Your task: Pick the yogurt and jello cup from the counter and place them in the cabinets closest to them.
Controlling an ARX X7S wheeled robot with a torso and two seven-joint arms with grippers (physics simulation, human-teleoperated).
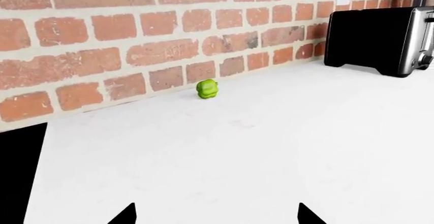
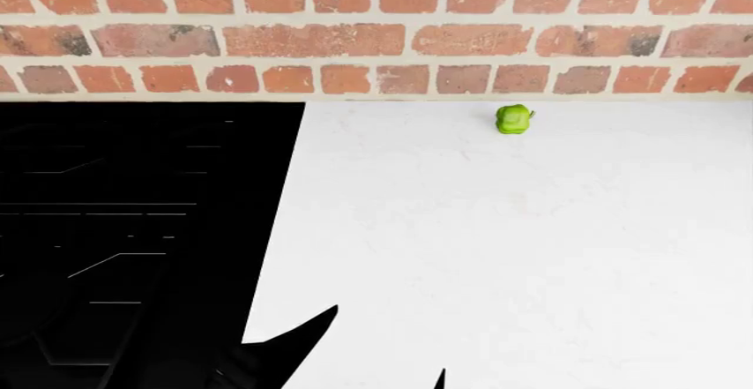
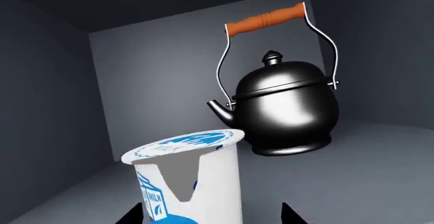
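A: Start at the jaws. The right gripper (image 3: 213, 215) shows two dark tips at the bottom of its wrist frame, one on each side of the yogurt (image 3: 186, 181). Whether they pinch the cup or stand just off it, I cannot tell; the contact is cut off by the bottom edge.

B: And the left gripper (image 1: 215, 215)?

A: Spread, nothing between the tips. Only bare counter (image 1: 271, 148) lies ahead of it, and a green bell pepper sits well apart, centre frame, just in front of the brick wall (image 1: 135, 41).

B: Where is the yogurt, then?

A: Lower centre, inside a grey cabinet (image 3: 61, 107), with a black kettle (image 3: 285, 109) beyond it, centre right.

B: What could go wrong?

A: If the cup is not flat on the shelf when let go, it may tip. Pushing further in could knock it against the kettle. On the left, a fast approach could shove the tiny bell pepper into the wall.

B: What do the views add to each other?

A: Only the right wrist shows the cabinet, kettle and yogurt. The head view shows a black stovetop (image 2: 130, 230) filling the left, bell pepper (image 2: 513, 118) upper right. The left wrist alone catches the toaster (image 1: 379, 38), upper right
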